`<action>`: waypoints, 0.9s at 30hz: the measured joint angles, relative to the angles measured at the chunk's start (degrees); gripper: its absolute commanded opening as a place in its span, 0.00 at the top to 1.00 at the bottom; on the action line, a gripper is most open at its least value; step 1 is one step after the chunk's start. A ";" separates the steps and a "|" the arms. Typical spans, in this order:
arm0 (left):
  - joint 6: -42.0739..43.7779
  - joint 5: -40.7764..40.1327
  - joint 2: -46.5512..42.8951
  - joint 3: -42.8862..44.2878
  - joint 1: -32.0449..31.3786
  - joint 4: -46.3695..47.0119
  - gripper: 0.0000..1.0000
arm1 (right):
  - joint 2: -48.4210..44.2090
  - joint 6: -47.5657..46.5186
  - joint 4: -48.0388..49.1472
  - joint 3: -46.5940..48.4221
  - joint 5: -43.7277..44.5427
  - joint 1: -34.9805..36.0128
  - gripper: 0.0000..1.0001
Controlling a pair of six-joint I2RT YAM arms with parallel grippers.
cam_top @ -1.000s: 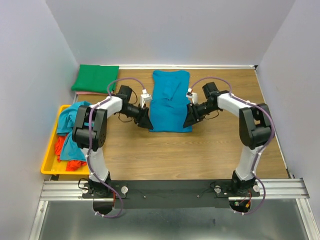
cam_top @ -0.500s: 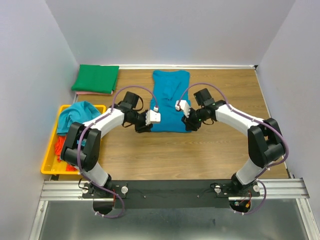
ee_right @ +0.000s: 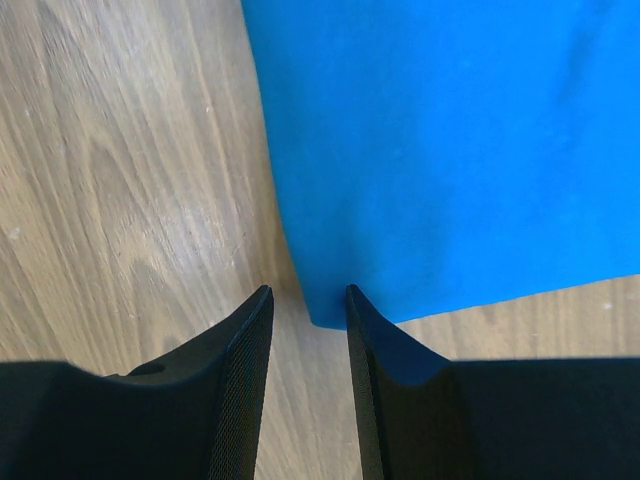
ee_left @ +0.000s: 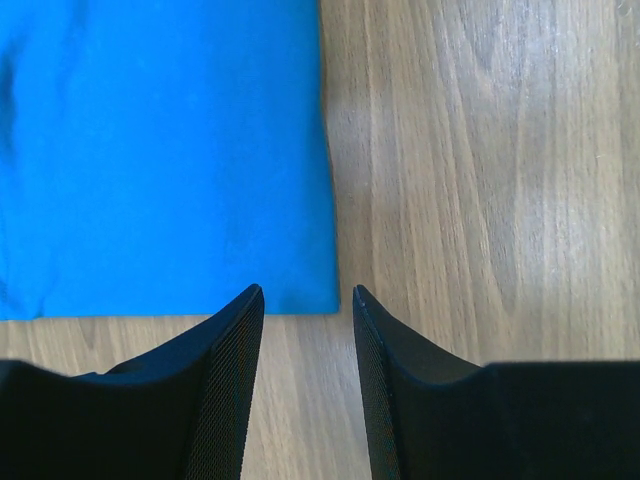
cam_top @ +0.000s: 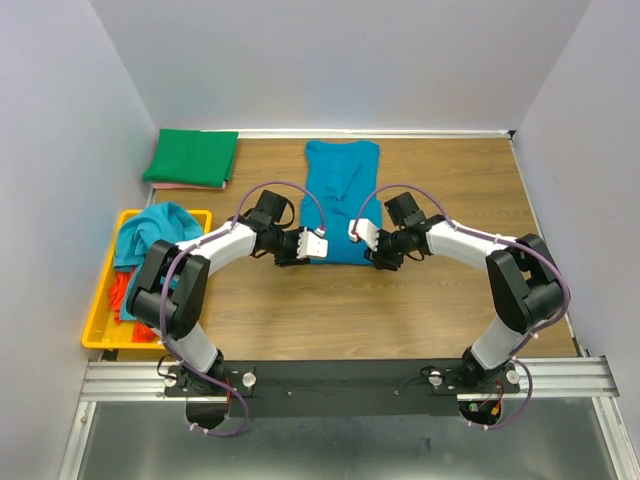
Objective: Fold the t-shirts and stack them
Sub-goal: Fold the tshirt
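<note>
— What could have gone wrong at the left gripper [ee_left: 308,300]?
— Its fingers stood apart, tips low over the wooden table [ee_left: 480,150]. Closing too high would probably have missed the thin cloth. A shallow bite might have let the corner slip out mid-fold.
— And at the right gripper [ee_right: 308,300]?
— The same risk, with its fingers likewise apart. If one side caught and the other missed, I judged the fold would skew.
— Where did the blue t-shirt [cam_top: 340,195] lie?
— Flat at the table's middle, right of the yellow tray [cam_top: 100,340] and the green folded shirt [cam_top: 190,157]. Its near-left corner sat just between the left fingertips. Its near-right corner sat between the right ones. Neither corner was clamped.
</note>
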 measured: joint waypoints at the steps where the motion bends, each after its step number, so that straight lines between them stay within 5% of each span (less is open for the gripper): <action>1: 0.20 -0.17 0.57 0.09 -0.15 0.22 0.51 | 0.15 -0.31 0.09 -0.31 0.11 0.04 0.57; 7: 1.29 -0.92 3.65 0.72 -1.11 0.24 0.57 | 0.98 -2.08 1.73 -1.07 0.59 0.11 0.57; 10: 2.16 -1.20 5.01 1.20 -1.53 0.13 0.65 | 1.03 -2.71 2.40 -1.29 0.61 0.11 0.69; 14: 3.04 -1.70 5.53 1.68 -1.64 0.00 0.89 | 1.25 -3.08 3.85 -1.53 0.90 0.11 0.99; 16: 3.54 -2.01 5.60 1.75 -1.68 -0.15 1.00 | 1.25 -2.82 4.17 -1.55 1.11 0.11 0.99; 27: 2.60 -0.76 7.30 19.41 2.32 -12.22 1.00 | -3.17 1.33 0.02 3.45 2.67 -0.02 0.99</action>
